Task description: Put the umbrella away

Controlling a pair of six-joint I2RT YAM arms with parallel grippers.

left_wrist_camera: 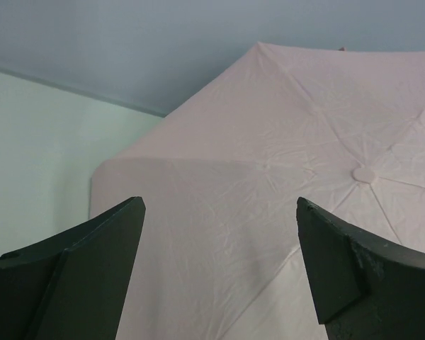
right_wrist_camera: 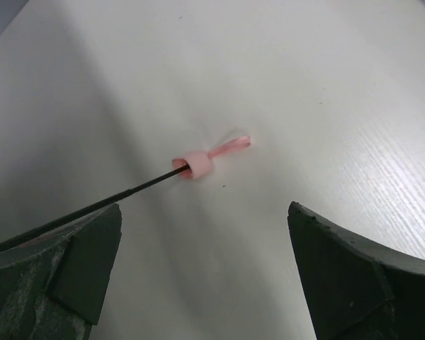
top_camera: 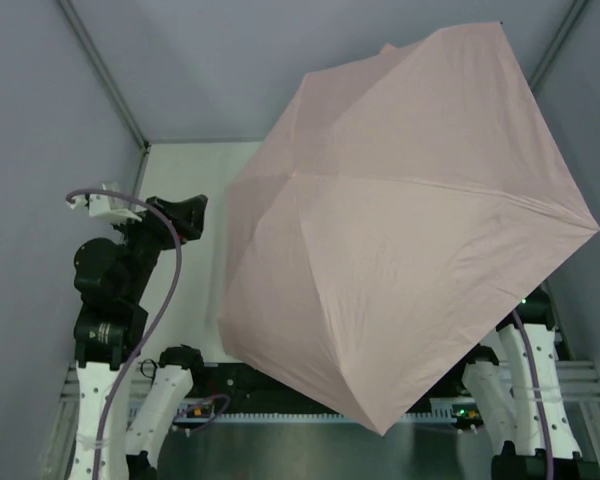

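Risk: fully open umbrella [top_camera: 410,220], tilted over table [top_camera: 185,190] centre and right edge w/ handle [right_wrist_camera: 196,164] low by table, could roll or skid off if nudged on thin shaft [right_wrist_camera: 113,198], as left fingers [left_wrist_camera: 92,276] and right fingers [right_wrist_camera: 354,276] both spread wide, holding and touching nothing.

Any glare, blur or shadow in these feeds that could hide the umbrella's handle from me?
Top external: sharp, evenly lit, but the open umbrella hides most of the table. Left wrist: flat light, no glare, canopy slightly soft. Right wrist: handle and strap visible but a little soft; shadow darkens the left of the table.
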